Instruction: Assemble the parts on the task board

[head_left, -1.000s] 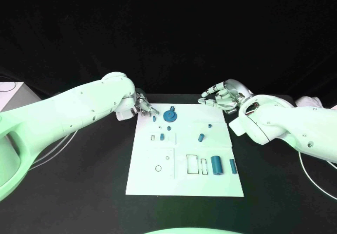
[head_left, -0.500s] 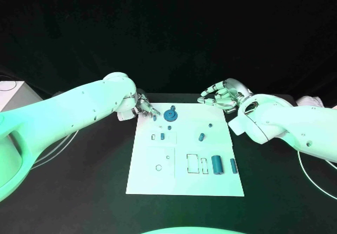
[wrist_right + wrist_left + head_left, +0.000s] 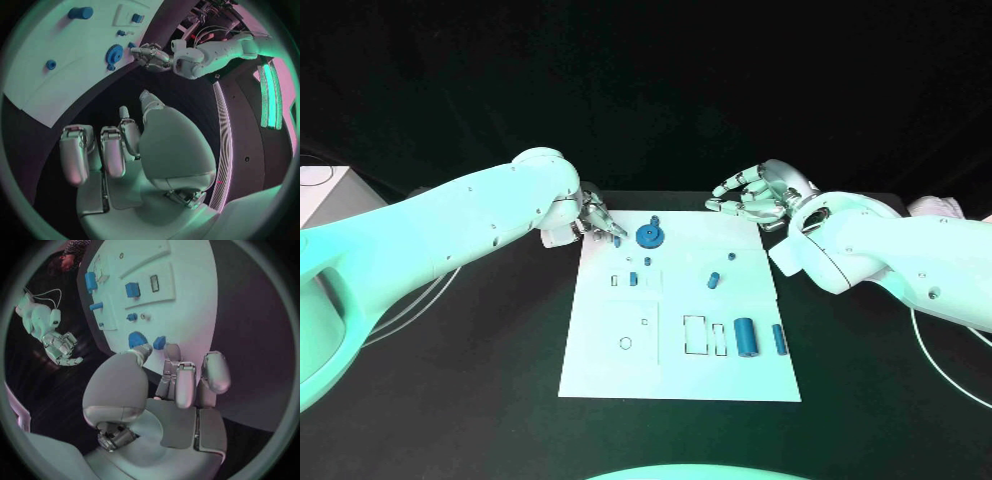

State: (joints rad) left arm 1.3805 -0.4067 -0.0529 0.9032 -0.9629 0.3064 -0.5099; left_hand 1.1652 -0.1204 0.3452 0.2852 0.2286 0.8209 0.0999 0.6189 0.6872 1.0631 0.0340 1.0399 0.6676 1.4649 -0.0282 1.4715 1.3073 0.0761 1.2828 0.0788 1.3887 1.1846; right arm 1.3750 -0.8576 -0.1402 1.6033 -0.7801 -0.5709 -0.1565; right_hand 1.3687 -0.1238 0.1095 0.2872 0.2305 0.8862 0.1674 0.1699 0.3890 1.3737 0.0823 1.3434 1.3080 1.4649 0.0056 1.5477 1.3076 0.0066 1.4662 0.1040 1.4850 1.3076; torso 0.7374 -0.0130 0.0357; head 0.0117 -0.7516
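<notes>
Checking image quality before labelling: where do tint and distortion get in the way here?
Head view: green-cyan light washes the task board and both arms; the backdrop is black, the small parts still readable. Left wrist view: fisheye bends the board's edges, with a pink-violet cast beside the left hand. Right wrist view: same bending, with bright light strips near the right hand.

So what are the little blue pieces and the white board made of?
The blue pieces look like matte plastic: even colour, no shine. The white board seems a flat, smooth plastic or coated sheet; I can't tell which.
</notes>
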